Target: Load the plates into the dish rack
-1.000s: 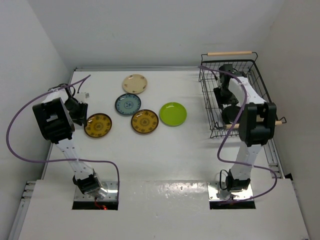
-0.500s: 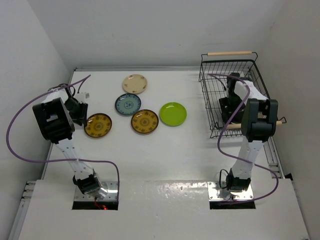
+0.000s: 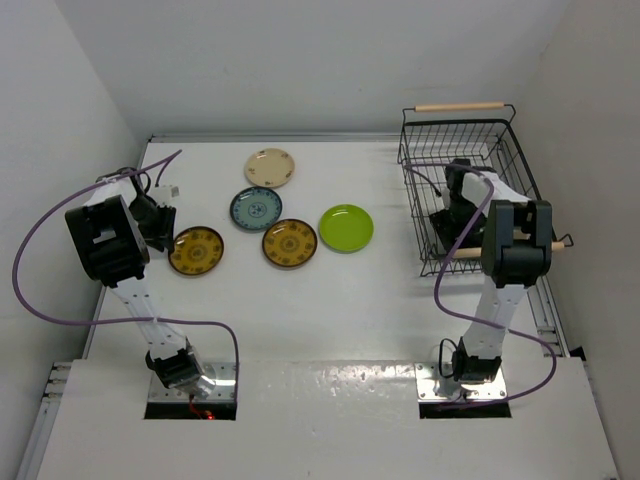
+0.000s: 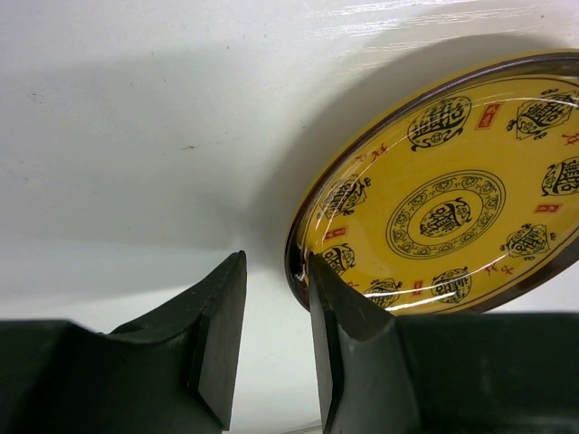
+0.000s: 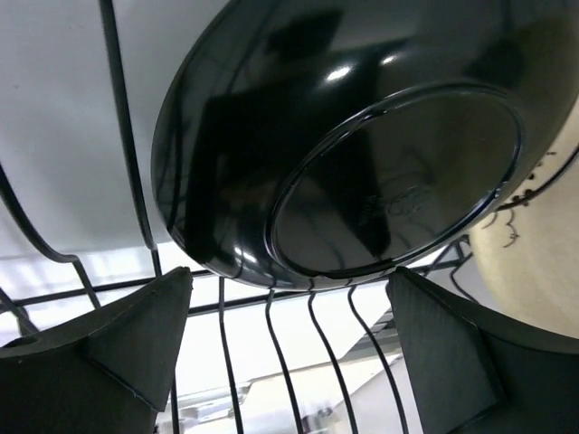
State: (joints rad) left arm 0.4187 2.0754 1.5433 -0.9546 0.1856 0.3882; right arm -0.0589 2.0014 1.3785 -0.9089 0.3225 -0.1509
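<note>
Five plates lie on the white table: beige [image 3: 270, 167], blue patterned [image 3: 256, 208], lime green [image 3: 346, 228] and two brown-and-yellow ones [image 3: 196, 250] [image 3: 290, 243]. My left gripper [image 3: 165, 240] [image 4: 276, 262] sits low at the left rim of the leftmost brown-and-yellow plate [image 4: 443, 217]. Its jaws stand narrowly open with only bare table between them, the right finger just in front of the rim. Inside the dish rack [image 3: 455, 122], my right gripper [image 3: 445, 222] [image 5: 289, 276] is wide open. A black plate [image 5: 344, 136] stands on edge on the wires just beyond its fingertips, held by nothing. Part of a cream plate [image 5: 543, 244] shows beside it.
The rack's wires [image 5: 122, 136] rise close around the right fingers. Wooden handles [image 3: 460, 106] cap the rack's short ends. White walls close in the table at the left, back and right. A purple cable [image 3: 40, 230] loops off the left arm.
My right jaws have opened wide, and the right wrist has come down lower into the rack, towards the black plate. The left arm has not moved.
</note>
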